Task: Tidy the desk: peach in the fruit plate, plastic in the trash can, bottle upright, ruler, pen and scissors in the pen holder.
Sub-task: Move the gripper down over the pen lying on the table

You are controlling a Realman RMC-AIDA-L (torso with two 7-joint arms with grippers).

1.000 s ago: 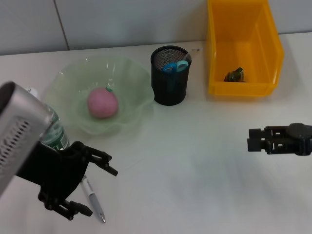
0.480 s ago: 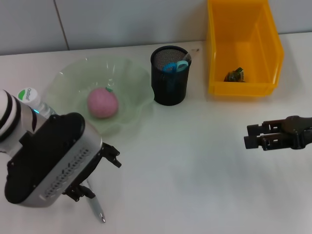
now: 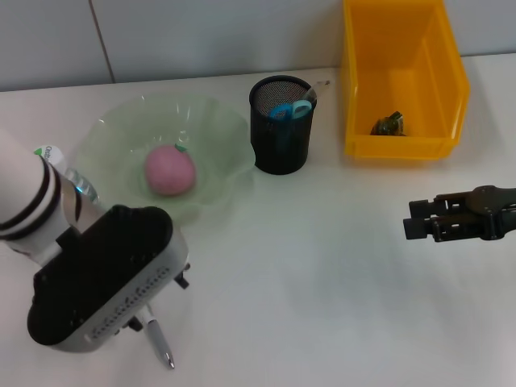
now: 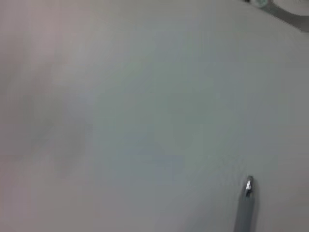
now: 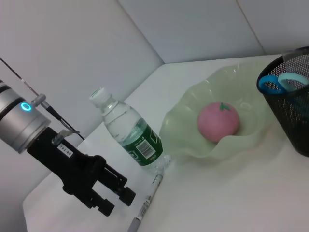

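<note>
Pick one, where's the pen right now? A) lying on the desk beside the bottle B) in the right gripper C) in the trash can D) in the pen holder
A: the pen lies flat on the desk next to the upright bottle, with the left gripper just beside it, not in the pen holder.

Bright, even light; left-wrist blur.

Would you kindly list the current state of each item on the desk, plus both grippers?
peach: in the fruit plate.
scissors: in the pen holder, handles up.
bottle: upright, capped.
pen: lying on the desk.
trash can: holds a small dark scrap.
left gripper: open, above the pen.
right gripper: apart, empty.
</note>
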